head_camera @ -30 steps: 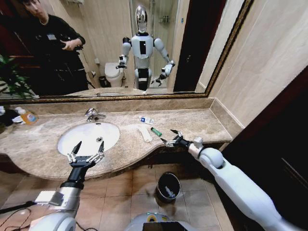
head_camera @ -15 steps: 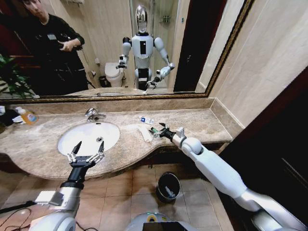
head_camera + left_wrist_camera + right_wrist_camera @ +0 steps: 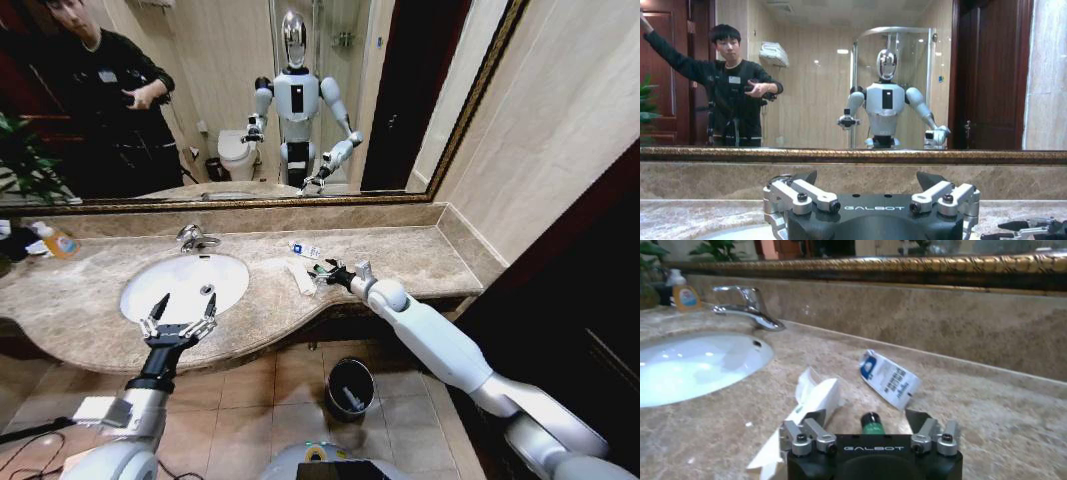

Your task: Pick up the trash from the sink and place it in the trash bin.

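Trash lies not in the white oval porcelain sink (image 3: 185,286) but on the beige marble counter (image 3: 420,258) to its right, at centre frame in the head view. The right gripper (image 3: 329,272) has its jaws spread wide and holds nothing; in the right wrist view the small green-capped piece (image 3: 871,423) sits squarely between the two open fingers (image 3: 807,432), low in the frame at centre, its dark tip pointing away from the palm. Its long axis therefore runs roughly along the gripper's line of approach, so the fingers stand on either side of its narrow width, which I judge to suit a pinch across it. Whether the pads already touch it I cannot tell.

Just beside that piece, toward the basin, lies the flat white strip (image 3: 815,399), a crumpled, folded length of paper or plastic angled toward the lower left of the wrist frame. Beyond the green-capped piece rests the blue-labelled white sachet (image 3: 888,378), flat and rectangular, with fine print and a blue mark at its far end.

The left gripper (image 3: 180,322) hangs over the counter's front edge near the basin at lower left of the head view, jaws apart and empty, well apart from the trash; the right arm is plainly the nearer. The small round black trash bin (image 3: 350,387) stands on the tiled floor below the counter, lower centre, with something pale in it.
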Robot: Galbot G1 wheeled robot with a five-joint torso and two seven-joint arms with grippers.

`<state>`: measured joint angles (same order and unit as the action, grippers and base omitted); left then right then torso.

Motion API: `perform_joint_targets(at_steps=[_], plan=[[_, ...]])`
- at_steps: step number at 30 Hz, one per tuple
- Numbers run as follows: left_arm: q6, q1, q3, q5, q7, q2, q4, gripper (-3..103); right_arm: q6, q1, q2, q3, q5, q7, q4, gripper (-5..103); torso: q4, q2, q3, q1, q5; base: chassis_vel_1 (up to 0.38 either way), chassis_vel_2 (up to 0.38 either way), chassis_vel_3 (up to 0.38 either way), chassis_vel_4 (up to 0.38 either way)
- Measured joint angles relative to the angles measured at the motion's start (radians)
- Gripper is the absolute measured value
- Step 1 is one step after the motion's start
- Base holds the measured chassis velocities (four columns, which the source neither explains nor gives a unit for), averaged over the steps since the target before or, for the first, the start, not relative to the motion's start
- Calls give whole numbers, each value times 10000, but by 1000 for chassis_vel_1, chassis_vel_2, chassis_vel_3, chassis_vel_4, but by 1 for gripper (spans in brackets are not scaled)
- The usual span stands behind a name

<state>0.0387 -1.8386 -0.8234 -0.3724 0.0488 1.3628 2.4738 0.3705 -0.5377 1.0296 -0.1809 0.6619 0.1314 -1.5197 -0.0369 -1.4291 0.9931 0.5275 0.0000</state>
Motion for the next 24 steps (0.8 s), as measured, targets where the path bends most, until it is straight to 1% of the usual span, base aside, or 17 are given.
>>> perform_joint_targets(at_steps=[1, 2, 3, 11, 15, 16, 18, 19, 22, 24], plan=[[0, 0, 0, 0, 0, 0, 0, 100, 0, 0, 0, 0, 0, 0, 0, 79, 0, 0, 0, 0, 0, 0, 0, 0, 0], [0, 0, 0, 0, 0, 0, 0, 100, 19, 1, -51, 8, 9, -1, 14, 75, 0, 0, 0, 0, 0, 0, 0, 0, 0], [0, 0, 0, 0, 0, 0, 0, 100, 33, 1, -94, 14, 10, -1, 16, 73, 1, 0, 0, 0, 0, 0, 0, 0, 0], [0, 0, 0, 0, 0, 0, 0, 100, 143, -60, -147, 9, -8, 3, 28, 70, 0, 0, 0, 0, 0, 0, 0, 0, 0], [0, 0, 0, 0, 0, 0, 1, 100, 165, -79, -124, 2, -23, 0, 68, 73, 1, -1, 0, 0, 0, 0, 0, 0, 0], [0, 0, 0, 0, 0, 0, 0, 100, 166, -79, -89, 4, -28, -9, 136, 76, 1, -2, 0, 0, 0, 0, 0, 0, 0], [0, 0, 0, 0, 0, 0, 0, 100, 166, -79, -64, 5, -34, -21, 197, 76, 0, -2, 0, 0, 0, 0, 0, 0, 0], [0, 0, 0, 0, 0, 0, 0, 100, 165, -79, -41, 5, -49, -30, 274, 73, 0, -2, 0, 0, 0, 0, 0, 0, 0], [0, 0, 0, 0, 0, 0, 0, 100, 145, -85, -5, 6, -71, -29, 390, 59, 1, -2, 0, 0, 0, 0, 0, 0, 0], [0, 0, 0, 0, 0, 0, 0, 100, 132, -97, 15, 12, -74, -18, 420, 57, 1, -2, 0, 0, 0, 0, 0, 0, 0]])
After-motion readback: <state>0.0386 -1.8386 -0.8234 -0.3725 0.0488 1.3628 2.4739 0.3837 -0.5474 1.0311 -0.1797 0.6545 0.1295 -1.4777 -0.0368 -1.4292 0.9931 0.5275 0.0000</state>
